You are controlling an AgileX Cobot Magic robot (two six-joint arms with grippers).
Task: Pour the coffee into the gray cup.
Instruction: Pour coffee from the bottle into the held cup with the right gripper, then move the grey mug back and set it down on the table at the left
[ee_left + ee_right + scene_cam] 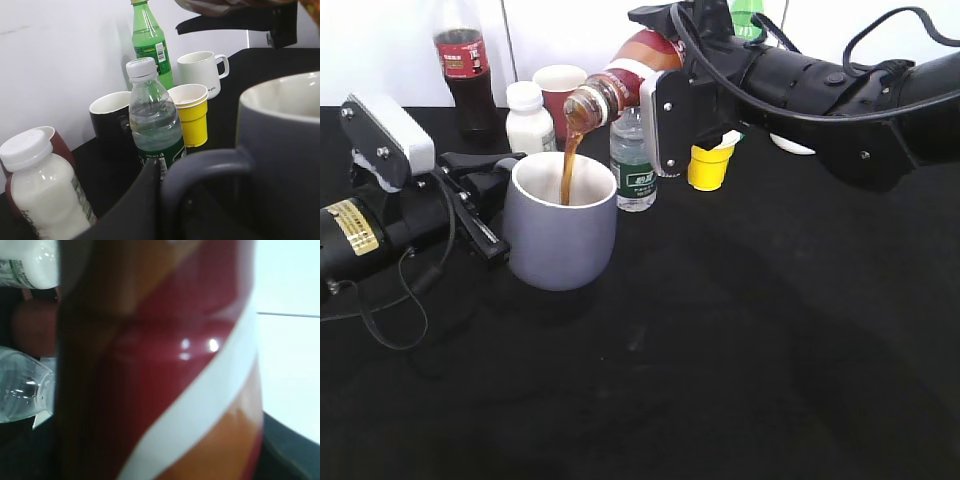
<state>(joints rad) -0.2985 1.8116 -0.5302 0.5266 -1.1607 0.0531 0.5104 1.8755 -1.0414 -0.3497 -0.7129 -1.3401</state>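
Pour in progress. I have the right gripper (665, 105) clamped on the body of the coffee bottle (630, 75), which is tipped mouth-down toward the left, above the gray cup (560, 225). A brown stream of coffee (569, 165) falls from the neck and lands inside the cup's rim, so transfer has started but is not complete; I cannot read the fill level from any view. The right wrist view is filled by the bottle's red, white and orange label (165, 365), which confirms the hold. The left gripper (480, 205) sits at the cup's handle (200, 170); in the left wrist view one dark finger (135, 210) lies against the loop, and the fingers are pinched on it. The cup is held upright above the black table (740, 350), in front of the water bottle (634, 165) and the yellow cup (708, 165). Remaining, in my judgement: finish emptying, then right the bottle.
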